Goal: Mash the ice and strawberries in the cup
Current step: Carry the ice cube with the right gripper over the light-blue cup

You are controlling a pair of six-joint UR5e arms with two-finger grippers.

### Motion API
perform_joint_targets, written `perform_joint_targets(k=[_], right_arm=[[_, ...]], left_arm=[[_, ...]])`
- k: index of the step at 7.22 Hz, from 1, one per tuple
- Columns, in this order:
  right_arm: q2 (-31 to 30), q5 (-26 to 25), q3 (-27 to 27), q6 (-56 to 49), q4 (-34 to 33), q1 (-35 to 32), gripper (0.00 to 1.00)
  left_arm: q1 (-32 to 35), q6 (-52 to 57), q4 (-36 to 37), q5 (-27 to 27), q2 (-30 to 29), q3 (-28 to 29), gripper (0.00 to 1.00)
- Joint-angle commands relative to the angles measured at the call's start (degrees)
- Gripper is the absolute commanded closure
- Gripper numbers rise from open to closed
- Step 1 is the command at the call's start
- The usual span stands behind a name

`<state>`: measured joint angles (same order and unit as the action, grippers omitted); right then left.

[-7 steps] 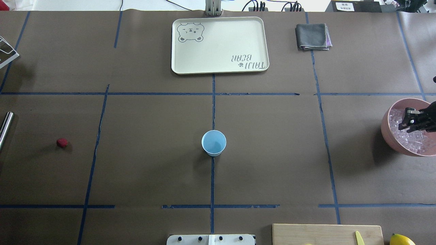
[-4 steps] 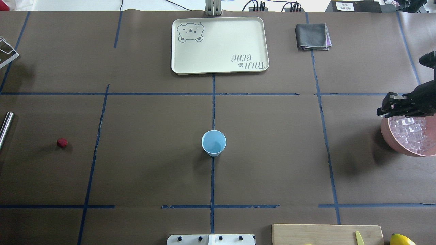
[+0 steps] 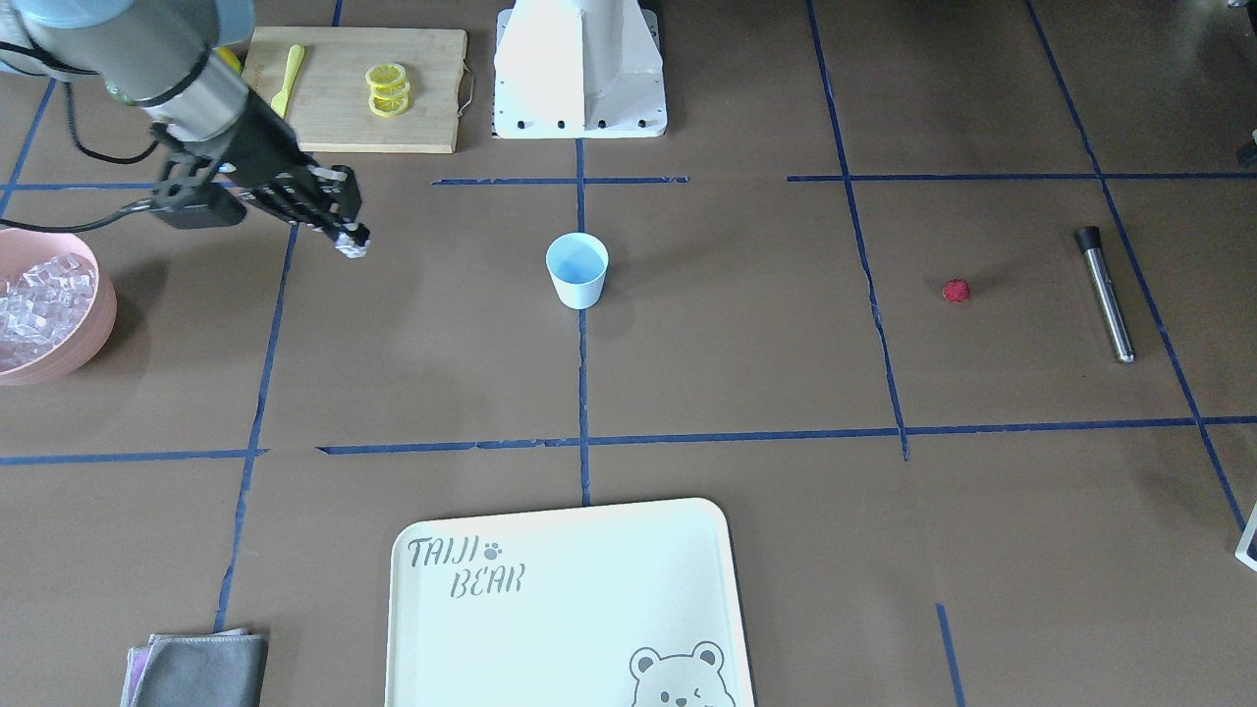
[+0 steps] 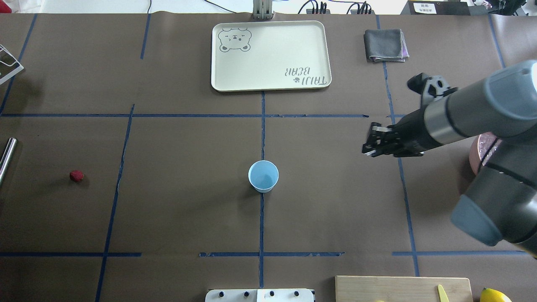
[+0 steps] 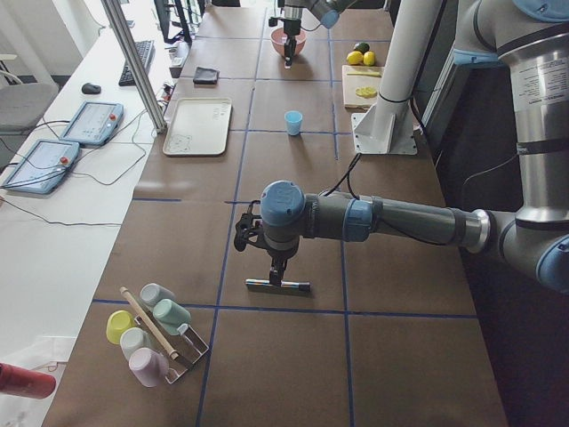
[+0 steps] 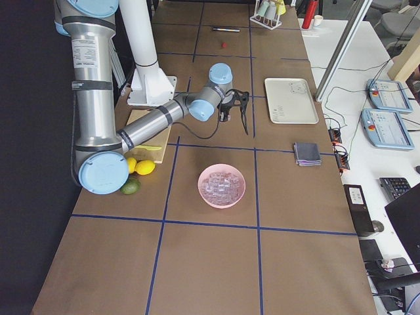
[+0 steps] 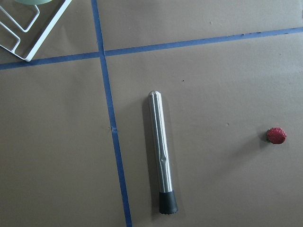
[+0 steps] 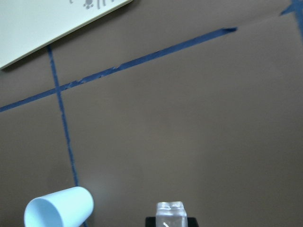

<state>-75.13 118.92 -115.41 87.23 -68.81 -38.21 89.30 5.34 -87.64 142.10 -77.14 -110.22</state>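
Nearest the robot, the board (image 4: 402,288) and a lemon (image 4: 494,295) are cut off by the overhead view's edge, and the right arm hides most of the pink bowl (image 4: 476,151) there. The left hand (image 5: 276,267) shows large in the side view, above a steel rod (image 7: 161,161) at the table's left end; I cannot tell whether its fingers are apart or together. The right hand (image 3: 354,239) hangs above the table (image 4: 188,209), right of the cup (image 4: 263,176) and well apart from it, fingers clamped on one clear ice cube (image 8: 171,213). More ice (image 3: 39,299), glassy and heaped, fills the bowl at the right. The cup, light blue and upright, stands mid-table on a tape line. The strawberry (image 4: 76,175), small, red and bumpy, lies well left of it, near the rod. Brown paper crossed with blue tape covers the table. Farther off lie a cream bear tray (image 4: 270,54) and a folded grey cloth (image 4: 385,45).
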Motion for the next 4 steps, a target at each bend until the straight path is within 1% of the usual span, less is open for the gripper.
perform_joint_targets(k=[1,2,4], right_arm=[[15.03,-10.85,6.30,9.77,-6.48,10.67,0.99],[17.45,-11.86,8.16,11.45,-6.34,12.35,0.99],[18.70,-11.95,9.67,12.09,-6.17,12.46,0.99]], left_arm=[[0.00,-0.33,-1.30,0.02,0.06,-0.08,0.00],[0.00,-0.33,-1.31,1.06,0.06,0.09,0.00],[0.00,-0.33,-1.31,1.16,0.06,0.09,0.00]])
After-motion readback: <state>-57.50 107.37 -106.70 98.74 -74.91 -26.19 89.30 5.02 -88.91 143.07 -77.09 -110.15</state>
